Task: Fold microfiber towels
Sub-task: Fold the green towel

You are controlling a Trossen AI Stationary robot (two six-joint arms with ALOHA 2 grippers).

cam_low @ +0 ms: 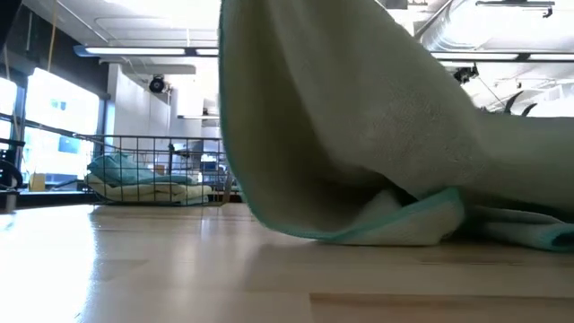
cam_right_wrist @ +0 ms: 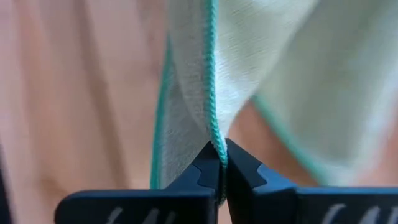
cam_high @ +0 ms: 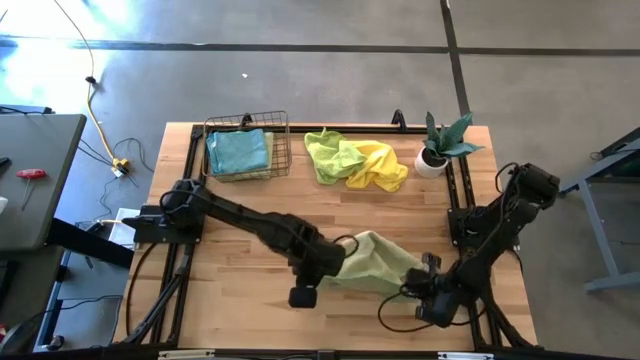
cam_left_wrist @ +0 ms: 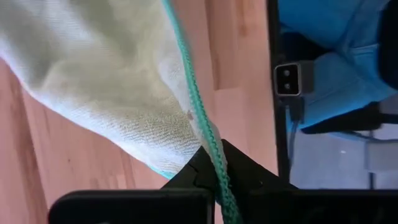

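Note:
A pale sage green microfiber towel (cam_high: 375,262) with a teal stitched hem lies bunched on the table's near middle, and both grippers are shut on it. My left gripper (cam_high: 338,256) is at its left end and my right gripper (cam_high: 420,274) at its right end. In the low view the towel (cam_low: 359,117) rises as a tall drape, and its lower fold (cam_low: 404,224) rests on the wood. A blue towel (cam_high: 238,152) lies in the wire basket (cam_high: 283,140). A lime green towel (cam_high: 335,155) and a yellow one (cam_high: 380,165) lie crumpled at the far middle. My left gripper pinches the towel's teal stitched hem (cam_left_wrist: 208,140) between its two fingers (cam_left_wrist: 249,171), coming steeply from above. The cloth spreads away from the fingers toward the table; one layer or several, I cannot tell. My right gripper pinches the teal stitched hem (cam_right_wrist: 214,134) between its two fingers (cam_right_wrist: 245,168), at a place where the cloth folds to both sides. It points steeply down. The cloth beyond the fingers hangs slack.
A potted plant (cam_high: 440,148) stands at the far right corner. The basket sits at the far left. Bare wood (cam_high: 240,290) lies near the front left. Black rails run along the table's left and right edges (cam_high: 458,200).

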